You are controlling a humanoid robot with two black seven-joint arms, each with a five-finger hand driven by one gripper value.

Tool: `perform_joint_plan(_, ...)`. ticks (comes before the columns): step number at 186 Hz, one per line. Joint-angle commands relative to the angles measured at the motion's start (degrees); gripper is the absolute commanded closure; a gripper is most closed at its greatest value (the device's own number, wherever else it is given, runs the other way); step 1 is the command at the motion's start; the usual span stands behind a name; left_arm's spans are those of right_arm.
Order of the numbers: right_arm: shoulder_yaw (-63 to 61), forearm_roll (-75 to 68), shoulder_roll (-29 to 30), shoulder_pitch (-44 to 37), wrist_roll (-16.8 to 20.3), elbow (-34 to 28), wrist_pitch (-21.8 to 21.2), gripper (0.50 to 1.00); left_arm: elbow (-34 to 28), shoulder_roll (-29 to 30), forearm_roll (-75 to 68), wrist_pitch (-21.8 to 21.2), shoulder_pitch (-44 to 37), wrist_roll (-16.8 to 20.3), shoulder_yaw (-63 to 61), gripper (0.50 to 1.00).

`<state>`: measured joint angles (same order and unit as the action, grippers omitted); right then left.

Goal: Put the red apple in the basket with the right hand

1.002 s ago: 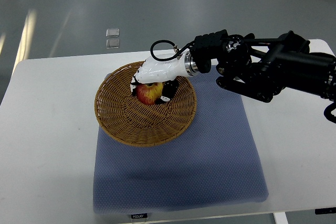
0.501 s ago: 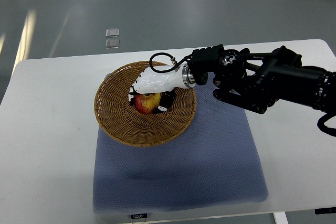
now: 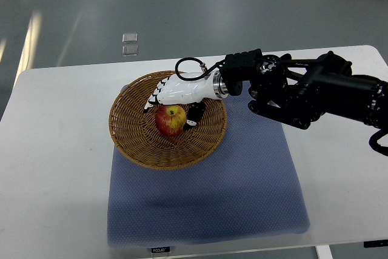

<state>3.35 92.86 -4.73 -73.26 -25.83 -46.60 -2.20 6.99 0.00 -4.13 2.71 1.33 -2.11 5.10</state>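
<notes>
The apple (image 3: 170,119) sits in the middle of the basket (image 3: 133,144), which rests on the mat (image 3: 242,192) on the desk (image 3: 54,168). The step now is a clean retreat: lift straight up and away so nothing nudges the fruit. The right robot hand (image 3: 174,94) hovers just over it, fingers (image 3: 151,98) spread, released, holding nothing.

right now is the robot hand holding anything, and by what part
Nothing is held. The right robot hand is open just above the red apple, which sits in the basket with its top uncovered.
</notes>
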Motion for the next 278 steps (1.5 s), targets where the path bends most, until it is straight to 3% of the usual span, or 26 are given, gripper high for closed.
perform_joint_plan(1,-3.44,-0.05,-0.45,-0.13,-0.01,0.01,-0.18,0.587,-0.04,0.00,0.00,0.02,0.08,0.00,0.00,0.500)
perform_joint_plan(75,-6.69,-0.75,-6.70,-2.15,-0.62,0.37,0.09,0.585,-0.04,0.00,0.00,0.02,-0.01,0.00,0.00,0.500)
perform_joint_plan(151,-19.53,-18.33,-9.77,-0.92,-0.62,2.21,-0.09,0.585,-0.04,0.00,0.00,0.02,-0.01,0.00,0.00,0.500)
perform_joint_plan(203,-36.92,-44.51,-10.83,6.90,-0.18,2.91,-0.44,0.587,0.05,0.00,0.00,0.02,-0.01,0.00,0.00,0.500)
perform_joint_plan(260,-39.92,-73.18,-8.45,13.06,0.17,7.31,0.35,0.587,0.05,0.00,0.00,-0.07,-0.01,0.00,0.00,0.500)
perform_joint_plan(278,-39.92,-78.71,-6.78,14.99,1.75,7.57,1.23,0.587,-0.04,0.00,0.00,0.02,-0.01,0.00,0.00,0.500)
